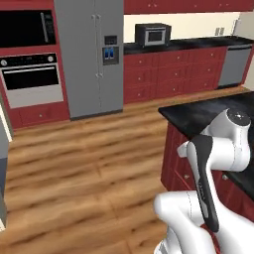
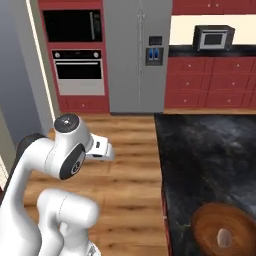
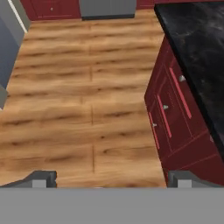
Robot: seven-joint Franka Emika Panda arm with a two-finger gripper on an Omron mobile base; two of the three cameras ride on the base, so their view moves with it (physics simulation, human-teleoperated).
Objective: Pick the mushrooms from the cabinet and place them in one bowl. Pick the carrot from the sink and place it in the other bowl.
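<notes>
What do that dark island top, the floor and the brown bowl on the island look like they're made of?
The island top looks like polished black stone, with faint grey mottling. The floor looks like varnished wood: long planks with dark grain streaks. The bowl looks like glossy reddish-brown wood or glazed ceramic; I can't say which. A small pale mushroom lies in it.

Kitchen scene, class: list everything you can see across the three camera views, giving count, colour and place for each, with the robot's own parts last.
Refrigerator: one, grey, back wall.
Wall ovens: two stacked, black and silver, left of the refrigerator.
Microwave: one, dark grey, on the back counter.
Dishwasher: one, grey, far right of the back cabinets.
Drawers: red, under the back counter.
Island counter: one, black, right side.
Bowl: one, reddish-brown, on the island, a small tan item inside.
Floor: wood.
Arm: one, white.
Pincer: one, open, above the floor.
</notes>
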